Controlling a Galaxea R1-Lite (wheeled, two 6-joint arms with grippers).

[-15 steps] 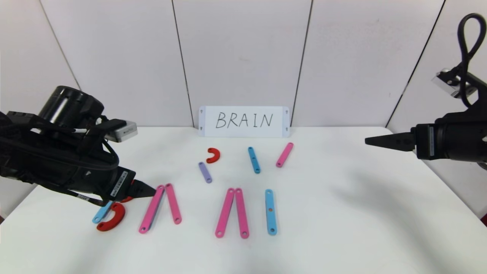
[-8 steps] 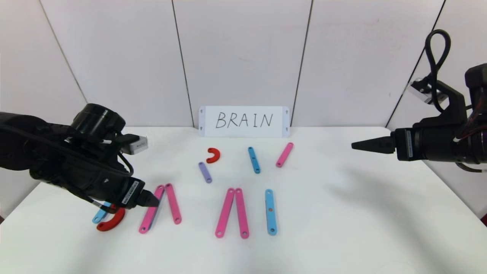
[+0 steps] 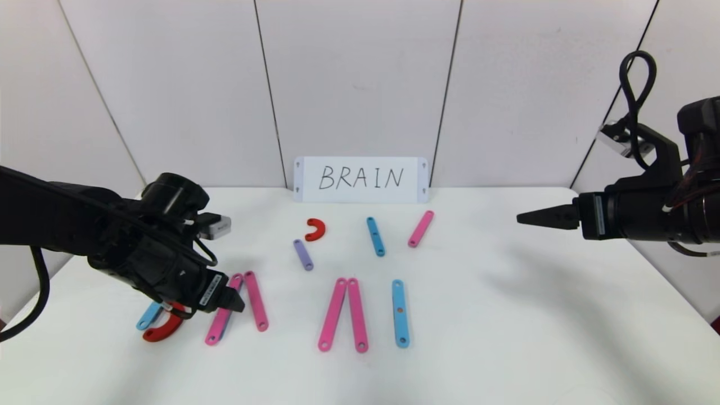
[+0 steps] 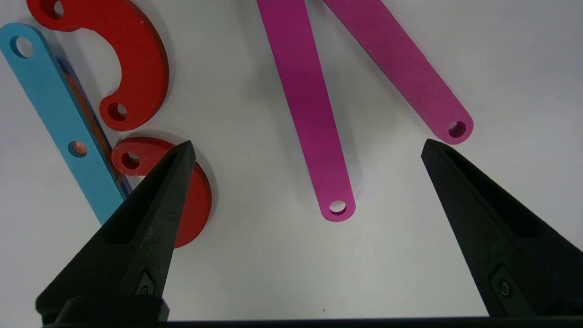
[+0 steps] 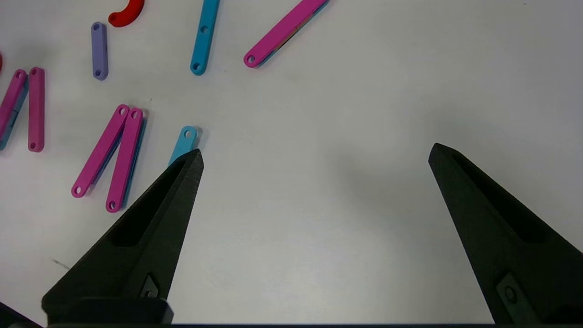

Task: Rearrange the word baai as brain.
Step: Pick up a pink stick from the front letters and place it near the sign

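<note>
Left gripper (image 4: 305, 146), a pair of black pointed fingers, is held spread wide and empty, low over the first pink letter at the robot's left of the white tabletop (image 3: 506, 315). Between the fingers, in the left wrist view, lie the bottom ends of two long flat pink plastic bars (image 4: 309, 114) forming an A; one finger overlaps a red C-shaped plastic arc (image 4: 191, 191), though contact cannot be judged. Beside it lie a second red arc (image 4: 136, 68) and a light blue holed bar (image 4: 59, 114), together making the B. Right gripper (image 3: 520, 218) is likewise spread and empty, raised at the robot's right, well apart from all pieces.

The word baai (image 3: 281, 309) runs along the near row: B, A, a second pink A (image 3: 343, 315) and a blue bar as I (image 3: 399, 312). Spare pieces, namely a small red arc (image 3: 315, 229), a short purple bar (image 3: 303, 254), a blue bar (image 3: 375, 236) and a pink bar (image 3: 421, 228), lie nearer the white handwritten card (image 3: 360, 179).

The step in hand is judged to be a grasp on the first A, to be reworked into R. One bar only should be straddled, across its width near its end, with the fingers lowered square to the table. The red arc under the finger should be cleared first, lest the B be disturbed.
</note>
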